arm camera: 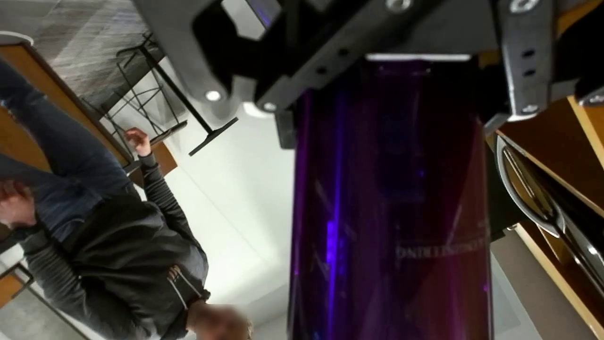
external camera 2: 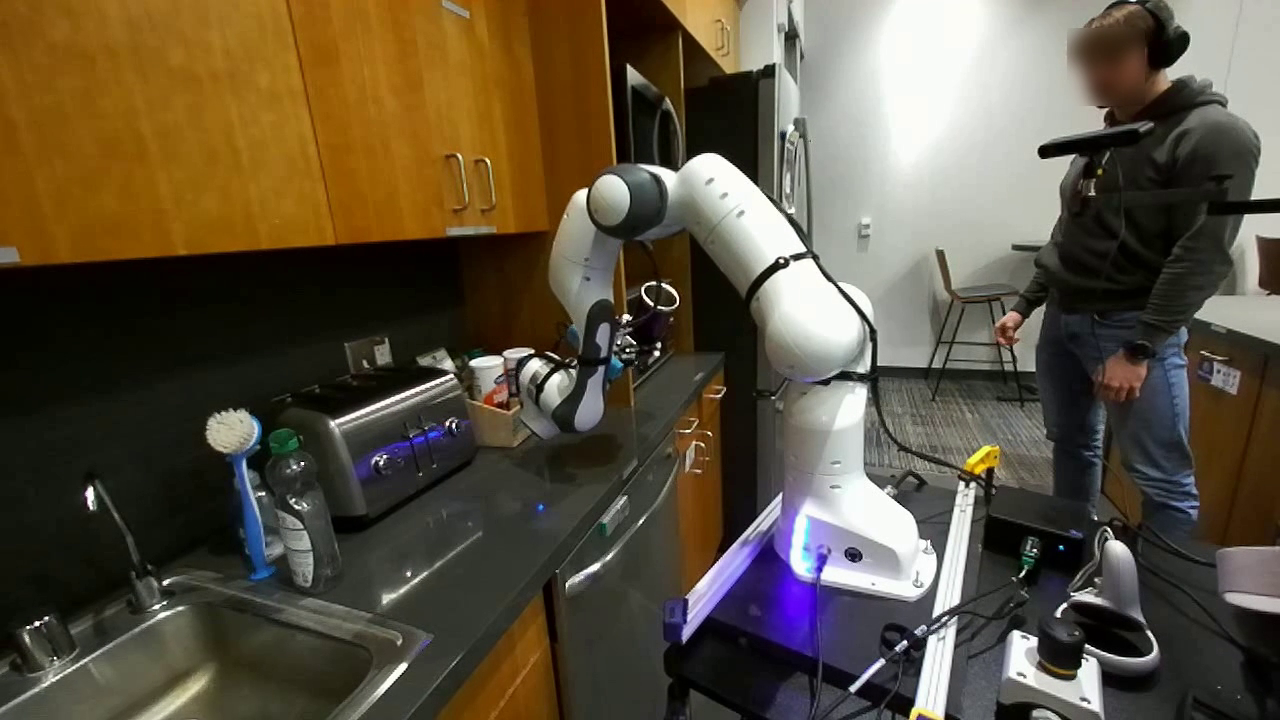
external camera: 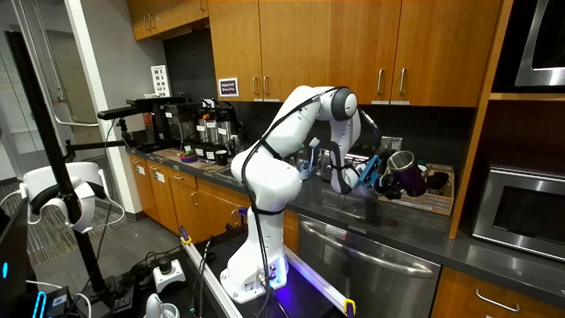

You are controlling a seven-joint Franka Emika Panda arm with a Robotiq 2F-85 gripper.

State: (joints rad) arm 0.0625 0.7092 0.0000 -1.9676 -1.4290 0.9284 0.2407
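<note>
A dark purple shiny tumbler (external camera: 407, 176) with a silvery open rim is held in the air above the counter, tilted, its mouth facing up. It also shows in an exterior view (external camera 2: 655, 318), partly behind the arm. My gripper (external camera: 388, 184) has its fingers on either side of the tumbler. In the wrist view, the gripper (arm camera: 391, 123) grips the tumbler (arm camera: 391, 226) near one end, a finger at each side. The tumbler fills the lower middle of that view, and its lower end is cut off. Faint lettering shows on its side.
A wooden box (external camera: 415, 202) with cups and containers stands on the counter (external camera: 388, 225) behind the tumbler. A tall wooden panel (external camera: 481, 119) and a microwave (external camera: 521, 212) are beside it. A toaster (external camera 2: 385, 440), soap bottle (external camera 2: 303, 520), brush (external camera 2: 246, 490) and sink (external camera 2: 400, 640) line the counter. A person (external camera 2: 1130, 260) stands nearby.
</note>
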